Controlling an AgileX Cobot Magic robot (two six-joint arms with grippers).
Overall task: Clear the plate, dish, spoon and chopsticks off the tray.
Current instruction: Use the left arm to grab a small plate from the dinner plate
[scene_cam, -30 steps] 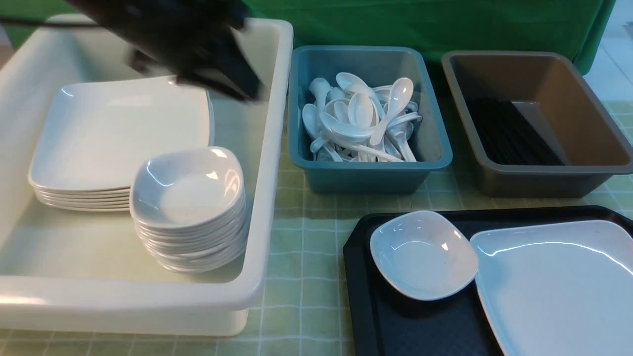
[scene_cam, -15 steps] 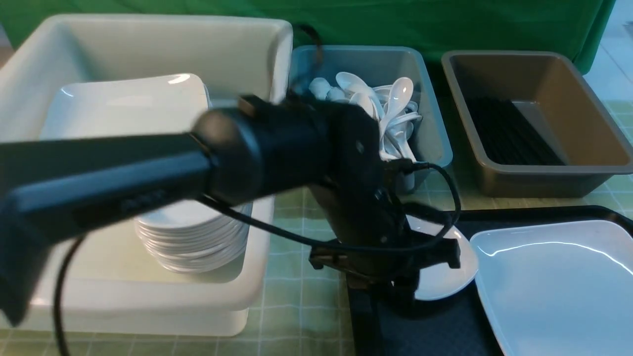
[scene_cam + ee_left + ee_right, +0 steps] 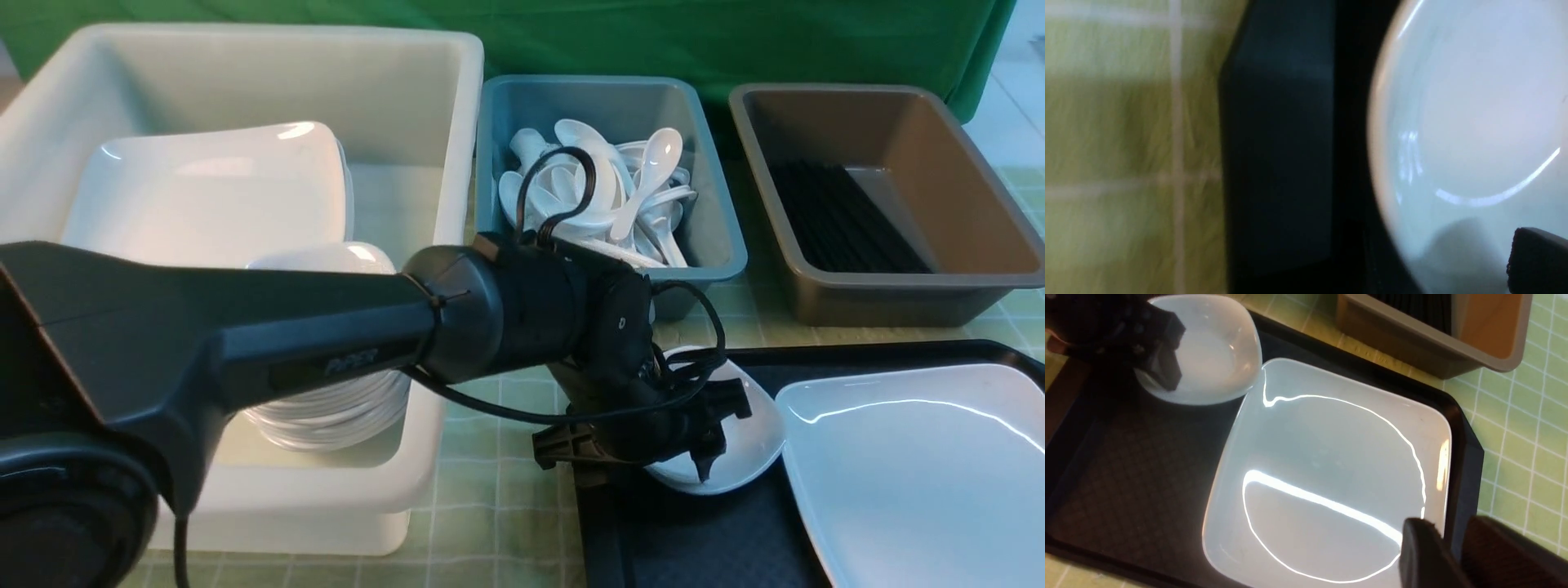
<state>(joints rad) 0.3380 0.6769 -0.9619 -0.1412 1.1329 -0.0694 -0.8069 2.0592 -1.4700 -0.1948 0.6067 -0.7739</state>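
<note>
The black tray (image 3: 694,539) holds the large white plate (image 3: 914,474) and, beside it, a small white dish (image 3: 751,433). My left gripper (image 3: 633,453) is open at the dish's near-left edge. One of its fingertips (image 3: 1539,261) hangs over the dish's (image 3: 1474,102) inside and the other stays outside the rim. My right gripper (image 3: 1453,555) shows only in the right wrist view, its jaws a narrow gap apart over the plate's (image 3: 1331,457) edge and the tray's (image 3: 1126,477) rim. No spoon or chopsticks lie on the tray.
A white tub (image 3: 457,98) at the left holds a stack of plates (image 3: 204,196) and a stack of small dishes (image 3: 326,408). Behind the tray, a blue tub (image 3: 718,245) holds several spoons (image 3: 604,196) and a brown tub (image 3: 980,188) holds black chopsticks (image 3: 841,220).
My left arm swung from above the white tub across to the tray and came down at the small dish, and its jaws opened wide. The dish and plate have not moved.
</note>
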